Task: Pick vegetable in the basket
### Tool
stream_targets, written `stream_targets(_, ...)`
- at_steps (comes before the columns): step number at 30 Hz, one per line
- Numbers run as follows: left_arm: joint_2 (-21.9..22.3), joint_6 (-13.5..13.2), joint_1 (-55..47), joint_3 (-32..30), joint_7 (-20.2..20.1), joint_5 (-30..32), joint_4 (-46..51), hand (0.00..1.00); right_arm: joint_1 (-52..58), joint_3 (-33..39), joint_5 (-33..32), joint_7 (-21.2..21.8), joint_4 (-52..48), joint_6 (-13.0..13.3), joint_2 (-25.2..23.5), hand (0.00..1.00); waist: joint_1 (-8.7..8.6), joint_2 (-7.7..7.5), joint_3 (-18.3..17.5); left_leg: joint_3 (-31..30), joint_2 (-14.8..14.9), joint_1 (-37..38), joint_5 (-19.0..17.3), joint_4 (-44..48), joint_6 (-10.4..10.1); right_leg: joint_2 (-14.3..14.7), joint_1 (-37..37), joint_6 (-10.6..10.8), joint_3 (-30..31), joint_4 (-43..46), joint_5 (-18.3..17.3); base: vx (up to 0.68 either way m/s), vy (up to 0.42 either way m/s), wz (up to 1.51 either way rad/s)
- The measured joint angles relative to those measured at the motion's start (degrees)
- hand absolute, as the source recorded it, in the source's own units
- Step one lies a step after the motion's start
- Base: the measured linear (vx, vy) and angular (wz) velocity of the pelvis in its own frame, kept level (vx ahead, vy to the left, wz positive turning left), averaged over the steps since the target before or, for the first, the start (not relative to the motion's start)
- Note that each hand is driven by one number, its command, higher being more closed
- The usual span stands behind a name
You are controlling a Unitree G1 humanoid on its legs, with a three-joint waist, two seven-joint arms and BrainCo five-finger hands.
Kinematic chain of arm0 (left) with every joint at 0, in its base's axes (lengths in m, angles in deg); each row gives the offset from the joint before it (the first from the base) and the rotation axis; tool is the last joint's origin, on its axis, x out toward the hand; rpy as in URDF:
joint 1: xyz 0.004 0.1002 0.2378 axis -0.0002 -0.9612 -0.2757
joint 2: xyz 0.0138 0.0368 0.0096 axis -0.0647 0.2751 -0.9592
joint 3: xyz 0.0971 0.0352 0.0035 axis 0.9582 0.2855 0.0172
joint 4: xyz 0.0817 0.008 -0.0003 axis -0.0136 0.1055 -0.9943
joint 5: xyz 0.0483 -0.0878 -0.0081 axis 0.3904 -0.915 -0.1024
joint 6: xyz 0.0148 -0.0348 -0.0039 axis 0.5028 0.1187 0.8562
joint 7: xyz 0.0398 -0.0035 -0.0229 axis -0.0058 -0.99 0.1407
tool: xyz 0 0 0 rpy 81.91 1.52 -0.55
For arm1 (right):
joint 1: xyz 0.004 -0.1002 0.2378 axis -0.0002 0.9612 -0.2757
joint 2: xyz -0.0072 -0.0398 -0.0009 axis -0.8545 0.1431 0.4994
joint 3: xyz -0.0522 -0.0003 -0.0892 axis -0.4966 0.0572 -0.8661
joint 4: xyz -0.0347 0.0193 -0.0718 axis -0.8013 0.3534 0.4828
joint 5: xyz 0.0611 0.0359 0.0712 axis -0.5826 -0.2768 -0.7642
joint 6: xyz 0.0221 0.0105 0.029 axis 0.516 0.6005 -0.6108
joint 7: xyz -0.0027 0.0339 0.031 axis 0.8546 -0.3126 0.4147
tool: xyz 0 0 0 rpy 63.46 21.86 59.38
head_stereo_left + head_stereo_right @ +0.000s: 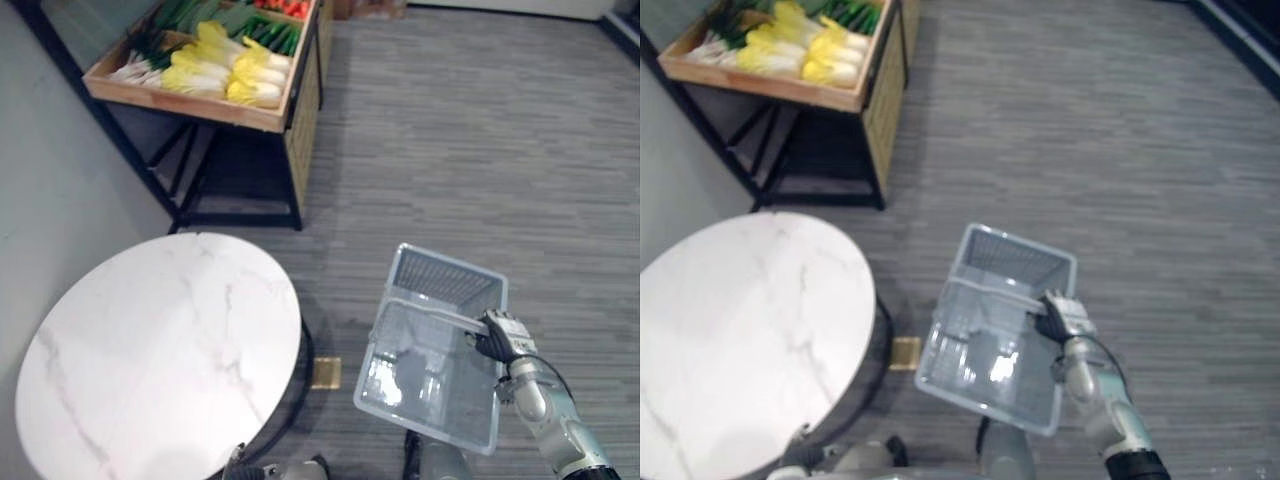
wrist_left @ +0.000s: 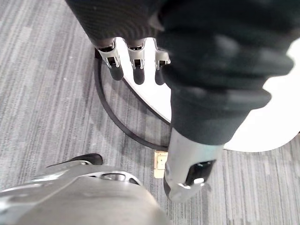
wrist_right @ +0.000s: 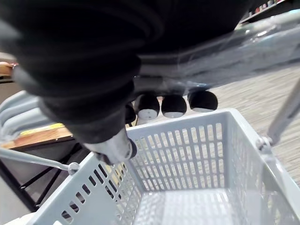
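1 basket [image 1: 440, 278] in R hand [image 1: 500, 338]; 1 table [image 1: 150, 350].

This looks like a grocery shop, or a mock-up of one. A wooden crate [image 1: 190, 103] on a black metal stand [image 1: 240, 215] displays produce laid out in rows: pale yellow cabbages [image 1: 245, 70], white-stemmed spring onions [image 1: 140, 68], dark green vegetables [image 1: 275, 35] and something red [image 1: 292, 8] at the far end. A grey plastic shopping basket [image 1: 445, 275] fits a shop too. The floor is striped grey carpet [image 1: 480, 130], and a round marble table [image 1: 150, 350] stands near the display.
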Motion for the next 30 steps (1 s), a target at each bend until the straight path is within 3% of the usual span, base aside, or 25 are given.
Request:
stream_targets(3, -0.76, -0.01, 1.41, 0.32, -0.01, -0.01, 0.95, 0.00, -1.60, 0.40, 0.00, 0.00, 2.02, -0.11, -0.15, 1.00, -0.58, -0.31, 0.04, -0.29, 0.96, 0.39, 0.65, -1.00, -0.08, -0.28, -0.07, -1.35, -2.20, -7.52, -1.35, 0.15, -0.026, 0.15)
stream_targets(7, -0.86, 0.01, 2.15, 0.30, 0.03, -0.01, 1.97, 0.00, -3.32, 1.31, 0.31, -0.04, 3.24, -0.99, -0.15, 1.00, -0.55, 0.49, 0.71, -2.59, 3.77, 2.09, 1.14, -2.61, -1.36, -0.82, -1.06, 1.72, -0.73, -16.77, 1.11, 0.24, -0.206, 0.24)
stream_targets(9, -1.15, 0.01, 1.97, 0.21, 0.13, -0.03, 1.99, 0.00, -3.20, 1.33, 0.45, -0.08, 3.24, -1.56, -0.22, 1.00, -0.61, 0.06, 0.54, -3.80, 4.25, 4.42, 0.66, -3.59, -4.16, -2.42, -0.52, 2.15, -0.94, -18.45, 1.42, 0.31, -0.335, 0.35)
stream_targets(10, -0.72, 0.23, 2.44, -0.58, 0.36, -1.00, 1.71, 0.00, -3.15, 1.74, 0.53, -0.07, 3.61, -2.34, -0.20, 1.00, -0.49, 1.11, 0.50, -5.36, 6.30, 6.64, -1.76, -3.32, -8.18, -2.42, -1.24, 1.60, -1.64, -13.29, 4.43, 0.36, -0.372, 0.29)
stream_targets(12, 0.89, -0.01, 2.31, -1.02, 0.53, -1.92, 2.07, 0.00, -3.23, 1.77, 0.56, -0.05, 3.75, -2.77, -0.43, 1.00, -0.37, 3.43, -0.43, -5.74, 9.38, 5.72, -0.45, -2.42, -9.46, -0.43, -2.92, -0.08, -3.45, -9.40, 0.47, 0.32, -0.354, 0.19)
stream_targets(13, 2.44, -0.01, 2.36, -1.43, 0.75, -2.30, 1.93, 0.00, -3.28, 1.79, 0.54, -0.02, 3.68, -2.72, -0.82, 1.00, -0.58, 4.13, -0.58, -9.22, 11.79, 3.68, 2.83, 0.97, -9.27, 0.81, -3.74, -1.89, -4.97, -4.56, -4.13, 0.28, -0.368, 0.19)
stream_targets(14, 2.59, 0.05, 2.35, -1.49, 0.77, -2.34, 1.87, 0.00, -3.24, 1.82, 0.52, -0.02, 3.65, -2.72, -0.86, 1.00, -0.76, 4.09, -0.58, -10.08, 12.01, 3.20, 3.51, 2.00, -9.15, 0.81, -3.68, -2.18, -5.34, -3.83, -4.90, 0.35, -0.476, 0.33)
stream_targets(16, 3.67, 0.04, 2.18, -1.81, 0.98, -2.94, 2.00, 0.00, -2.38, 2.49, 0.52, -0.03, 3.19, -2.75, -0.88, 1.00, -0.83, 3.85, -0.61, -13.63, 13.46, -0.88, 9.04, 9.84, -7.65, 1.38, -1.66, -3.66, -7.49, -1.61, -8.65, 0.32, -0.417, 0.38)
stream_targets(18, 3.62, -0.01, 2.20, -2.78, 1.29, -4.46, 2.25, 0.00, -1.11, 2.63, 0.49, -0.03, 2.91, -2.84, -0.62, 1.00, -0.71, 3.27, -0.53, -14.27, 14.65, -4.63, 18.52, 17.15, -4.26, 1.88, 2.48, -4.94, -9.76, -2.40, -10.91, 0.34, -0.381, 0.43)
stream_targets(19, 3.54, 0.00, 2.19, -2.89, 1.29, -4.47, 2.26, 0.00, -0.69, 2.63, 0.47, -0.04, 2.65, -2.84, -0.54, 1.00, -0.66, 2.80, -0.25, -13.77, 15.32, -5.84, 20.24, 19.42, -3.40, 2.18, 3.91, -5.38, -10.47, -3.19, -11.35, 0.35, -0.401, 0.38)
stream_targets(20, 3.48, 0.00, 2.20, -3.24, 1.27, -4.54, 2.67, 0.00, 0.00, 2.74, 0.44, -0.06, 2.06, -2.89, -0.43, 1.00, 0.10, 2.56, -0.09, -11.38, 15.87, -9.27, 17.03, 27.77, -2.46, 3.06, 6.89, -6.48, -11.10, -5.40, -12.05, 0.30, -0.351, 0.21)
stream_targets(23, 3.32, 0.02, 2.03, -3.57, 1.21, -4.37, 3.09, 0.00, 1.28, 2.70, 0.32, -0.05, 1.04, -2.91, -0.43, 1.00, 1.17, 2.49, -0.05, -8.85, 12.14, -14.07, 9.20, 35.57, -2.02, 4.65, 12.46, -7.37, -12.68, -9.72, -12.64, 0.18, -0.200, 0.19)
stream_targets(26, 2.90, 0.14, 1.81, -3.66, 1.12, -4.25, 3.02, 0.00, 1.15, 2.51, 0.32, -0.03, 0.39, -2.88, -0.45, 1.00, 2.62, 1.96, 0.19, -3.83, 7.32, -19.64, 5.26, 33.01, -1.35, 5.89, 15.74, -7.65, -13.89, -13.08, -12.87, 0.16, -0.067, 0.16)
stream_targets(28, 2.92, 0.21, 1.16, -3.58, 0.95, -3.76, 2.97, 0.00, 1.15, 2.46, 0.34, 0.03, 0.38, -2.77, -0.45, 1.00, 3.13, 1.59, 0.42, -0.52, 3.36, -20.65, 4.92, 23.47, -1.33, 5.90, 17.73, -7.12, -14.67, -15.15, -12.56, 0.21, 0.006, 0.12)
stream_targets(29, 3.16, 0.33, 0.56, -3.54, 0.80, -3.74, 2.97, 0.00, 1.14, 2.45, 0.35, 0.04, 0.40, -2.77, -0.44, 1.00, 3.41, 1.73, 0.33, 0.62, 0.55, -19.93, 6.08, 14.00, -1.81, 6.23, 19.07, -6.51, -15.03, -16.40, -12.20, 0.27, 0.061, 0.09)
stream_targets(30, 3.35, 0.68, -0.07, -3.52, 0.67, -3.61, 2.89, 0.00, 1.12, 2.43, 0.33, 0.04, 0.39, -2.64, -0.44, 1.00, 3.84, 2.48, -0.02, 1.32, -1.38, -18.99, 10.08, 4.09, -2.11, 7.01, 20.43, -5.71, -15.10, -18.42, -11.70, 0.28, 0.085, -0.01)
